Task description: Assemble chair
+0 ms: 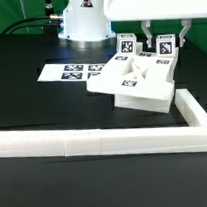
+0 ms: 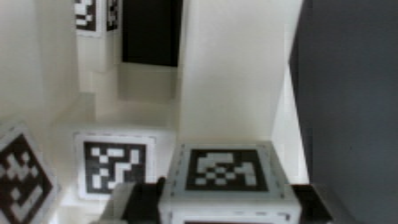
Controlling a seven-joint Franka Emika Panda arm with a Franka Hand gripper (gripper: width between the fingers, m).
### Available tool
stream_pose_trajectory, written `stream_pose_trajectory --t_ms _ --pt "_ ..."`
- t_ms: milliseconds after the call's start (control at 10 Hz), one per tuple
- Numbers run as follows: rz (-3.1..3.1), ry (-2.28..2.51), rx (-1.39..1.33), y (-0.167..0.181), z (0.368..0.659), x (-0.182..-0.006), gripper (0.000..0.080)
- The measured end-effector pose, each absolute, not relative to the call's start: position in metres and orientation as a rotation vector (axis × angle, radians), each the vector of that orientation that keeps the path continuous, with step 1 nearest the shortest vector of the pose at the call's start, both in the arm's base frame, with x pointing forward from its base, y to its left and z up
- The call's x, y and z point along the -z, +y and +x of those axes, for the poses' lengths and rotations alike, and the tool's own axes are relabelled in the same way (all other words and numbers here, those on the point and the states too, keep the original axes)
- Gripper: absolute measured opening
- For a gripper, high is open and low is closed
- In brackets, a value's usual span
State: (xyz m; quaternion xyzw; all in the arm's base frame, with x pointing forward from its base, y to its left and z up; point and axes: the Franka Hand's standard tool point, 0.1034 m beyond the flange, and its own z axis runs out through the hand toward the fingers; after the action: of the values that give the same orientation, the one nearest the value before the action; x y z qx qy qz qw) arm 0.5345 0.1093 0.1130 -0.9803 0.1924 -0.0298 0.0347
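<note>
Claw (image 1: 150, 38) hangs over the white chair parts (image 1: 136, 81), fingers either side of an upright tagged piece (image 2: 221, 178); whether it pinches I cannot tell; parts sit on the black counter (image 1: 32, 106), beside the marker board (image 1: 71, 71), inside the white rail (image 1: 104, 142).

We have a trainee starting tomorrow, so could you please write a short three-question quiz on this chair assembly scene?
1. True or false: the gripper is over the cluster of white chair parts.
2. Where does the marker board lie from those parts in the exterior view: (a) left, (b) right?
3. What runs along the near side of the parts and turns a corner?

Key: 1 true; 2 a; 3 the white L-shaped border rail.
</note>
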Motion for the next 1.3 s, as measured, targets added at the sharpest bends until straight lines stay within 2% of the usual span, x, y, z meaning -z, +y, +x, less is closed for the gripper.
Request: stream_pose_trajectory --t_ms 1300 --pt "-2.429 1.790 -0.002 0.1157 0.5335 -0.1129 0.0284"
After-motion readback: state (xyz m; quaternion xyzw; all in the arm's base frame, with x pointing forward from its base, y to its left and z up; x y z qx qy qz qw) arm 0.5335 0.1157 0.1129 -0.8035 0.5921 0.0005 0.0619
